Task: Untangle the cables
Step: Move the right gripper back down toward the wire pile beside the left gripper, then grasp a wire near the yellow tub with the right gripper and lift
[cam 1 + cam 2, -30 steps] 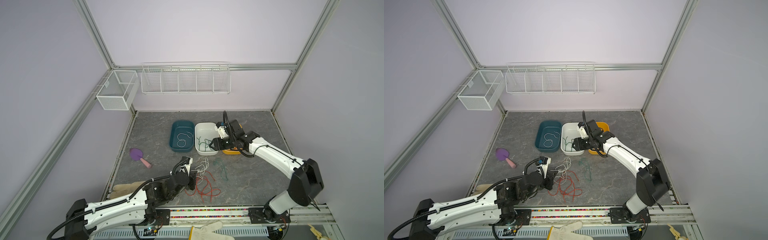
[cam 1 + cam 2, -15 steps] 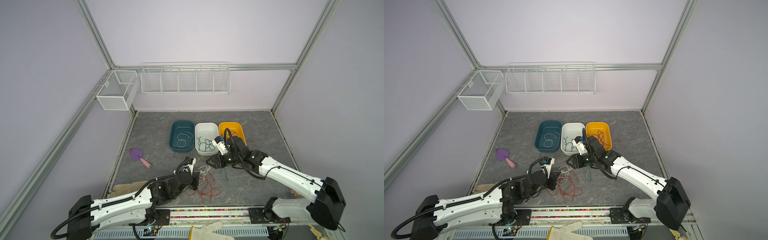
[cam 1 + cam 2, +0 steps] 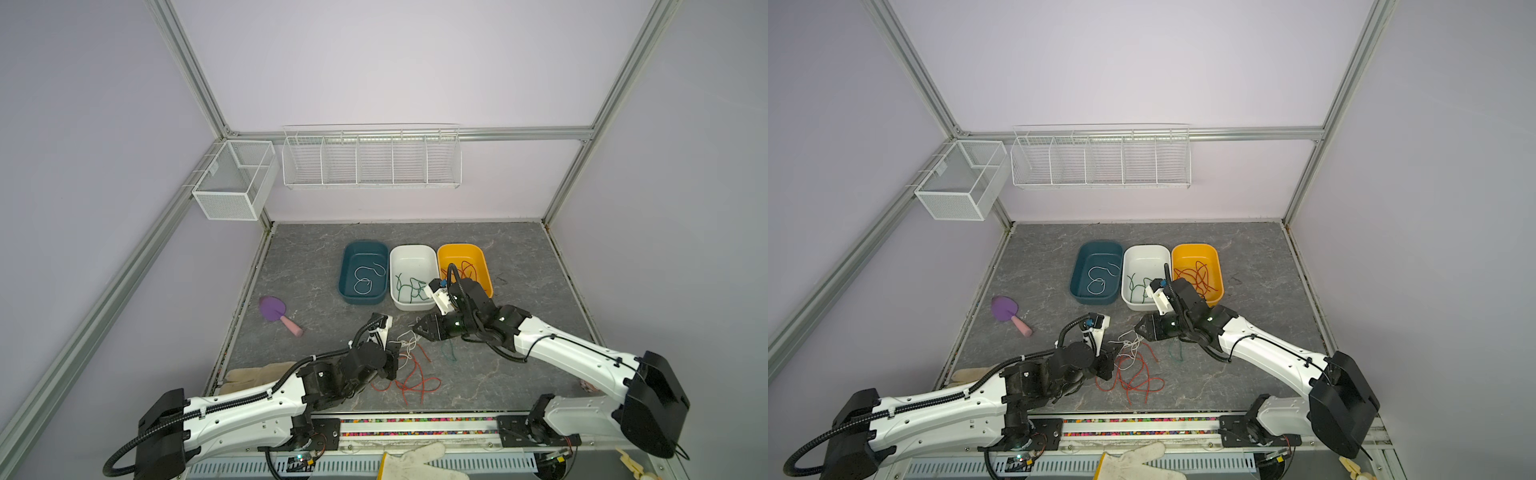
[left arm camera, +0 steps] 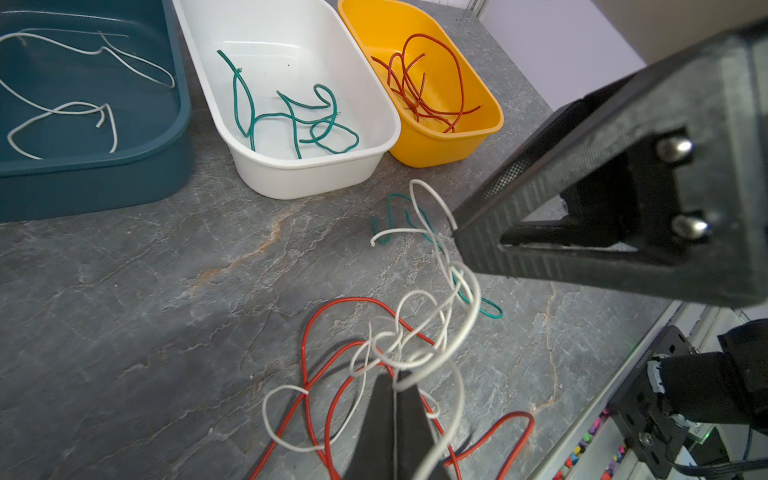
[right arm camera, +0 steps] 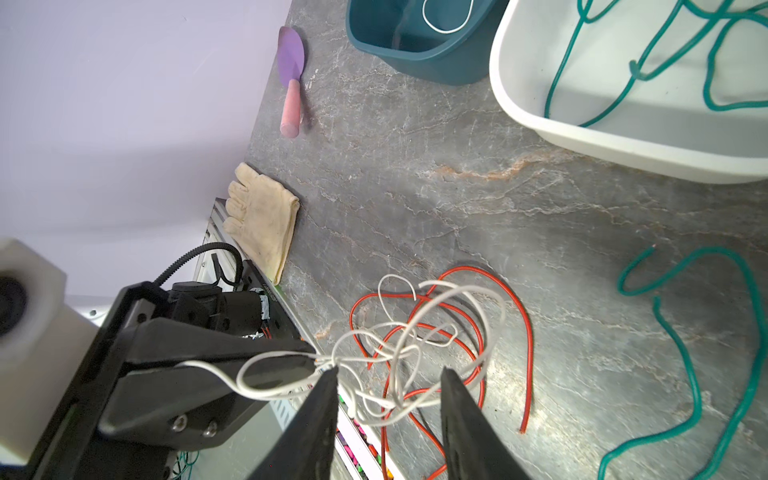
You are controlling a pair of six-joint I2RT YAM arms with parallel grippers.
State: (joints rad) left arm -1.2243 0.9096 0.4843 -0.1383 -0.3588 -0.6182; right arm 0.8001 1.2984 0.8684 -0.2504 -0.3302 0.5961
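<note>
Three colours lie out on the table (image 3: 299,266), and the white cable (image 4: 390,337) is the one in hand. My left pincer (image 4: 395,380) is pressed together on its knot, holding the bundle up a little off the stone. My right pincer (image 5: 386,374) stands apart, jaws either side of a couple of white loops, nothing pinched.

Under the bundle sprawls the red cable (image 4: 304,345). The green cable (image 5: 688,368) lies loose just beside it, toward my right arm. Further back sit the sorted ones: white in the teal bin (image 3: 345,270), green in the white bin (image 3: 413,250), red in the yellow bin (image 3: 461,248).

So the step, as I read it, is to tease this white one free of its own knot. From the wrist views I can't quite tell whether the white is truly threaded through a red loop or only draped over it.

The next move wants my right jaws to nip one strand, not two, close to my left grip. Then they draw away slowly while the left holds firm. Pull too fast and the knot tightens, or the red comes along. Once it's free, the teal bin, I'd say.
</note>
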